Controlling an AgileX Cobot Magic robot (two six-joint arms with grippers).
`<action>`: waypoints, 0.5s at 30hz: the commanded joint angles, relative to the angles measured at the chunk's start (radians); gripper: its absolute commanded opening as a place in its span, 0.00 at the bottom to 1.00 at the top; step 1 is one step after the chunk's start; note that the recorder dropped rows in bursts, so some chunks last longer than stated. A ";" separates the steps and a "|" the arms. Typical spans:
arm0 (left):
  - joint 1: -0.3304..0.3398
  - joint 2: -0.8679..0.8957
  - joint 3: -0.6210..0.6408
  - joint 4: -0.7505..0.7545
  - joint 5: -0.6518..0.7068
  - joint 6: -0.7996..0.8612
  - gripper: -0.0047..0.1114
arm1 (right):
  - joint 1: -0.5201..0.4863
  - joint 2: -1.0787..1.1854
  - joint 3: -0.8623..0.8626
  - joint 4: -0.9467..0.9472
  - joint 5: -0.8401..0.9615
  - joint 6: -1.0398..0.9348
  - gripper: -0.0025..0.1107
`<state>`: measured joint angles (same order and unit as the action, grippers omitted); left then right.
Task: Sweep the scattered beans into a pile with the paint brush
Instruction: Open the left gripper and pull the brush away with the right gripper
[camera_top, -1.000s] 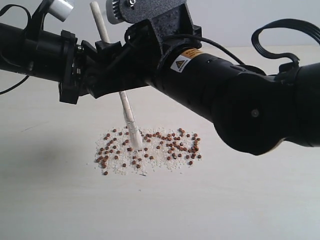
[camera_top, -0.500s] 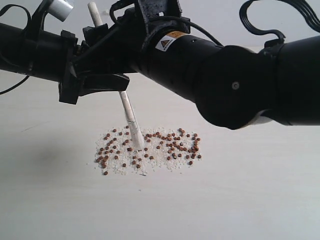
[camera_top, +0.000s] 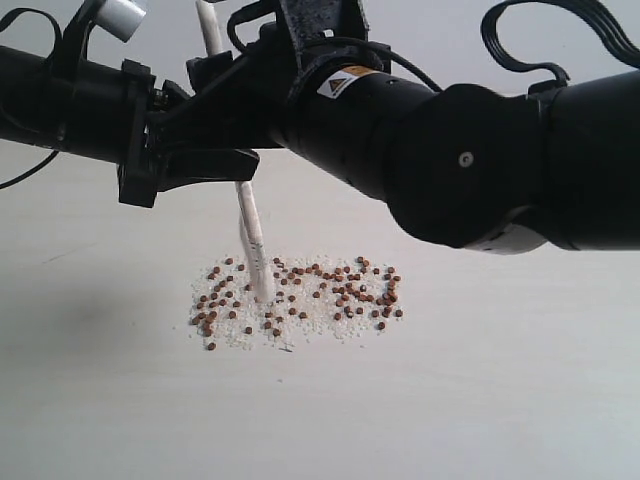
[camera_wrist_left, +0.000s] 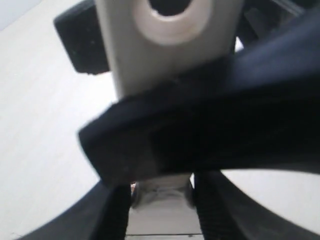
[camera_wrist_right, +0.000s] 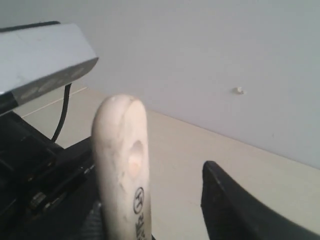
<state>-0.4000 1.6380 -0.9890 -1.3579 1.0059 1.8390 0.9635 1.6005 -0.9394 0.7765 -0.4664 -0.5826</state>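
The paint brush (camera_top: 251, 225) stands nearly upright, and its whitish bristles hang above the left half of the beans (camera_top: 330, 295). These are small reddish-brown beans mingled with whitish grains, spread in a wide patch on the pale table. My left gripper (camera_top: 232, 138) is shut on the brush low down, with the ferrule (camera_wrist_left: 161, 197) between its fingers. My right gripper (camera_top: 222, 60) has reached across to the handle's top end. There its jaws stand open around the pale wooden handle (camera_wrist_right: 122, 165). One finger (camera_wrist_right: 225, 200) is clear of the handle, and the other is hidden behind it.
The bulky right arm (camera_top: 470, 160) hangs over the right side of the bean patch, with its black cable (camera_top: 560, 40) looping above. The left arm (camera_top: 70, 100) comes in from the left. Bare pale table (camera_top: 480, 400) surrounds the patch.
The right arm's elbow has risen, while its gripper has stayed at the handle. The brush now stands straighter: its top has moved right and its bristles a little left. The right jaws have narrowed slightly.
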 joint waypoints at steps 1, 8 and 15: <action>0.000 -0.003 0.003 -0.027 0.012 -0.008 0.04 | 0.002 0.004 -0.005 0.007 -0.017 -0.020 0.33; 0.000 -0.003 0.003 -0.037 0.012 -0.006 0.04 | 0.002 0.004 -0.005 0.007 -0.029 -0.058 0.02; 0.000 -0.003 0.003 -0.033 0.037 0.011 0.05 | 0.000 -0.080 -0.005 0.200 -0.062 -0.249 0.02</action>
<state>-0.4018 1.6380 -0.9890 -1.4110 1.0111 1.8486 0.9733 1.5667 -0.9415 0.8936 -0.4674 -0.7050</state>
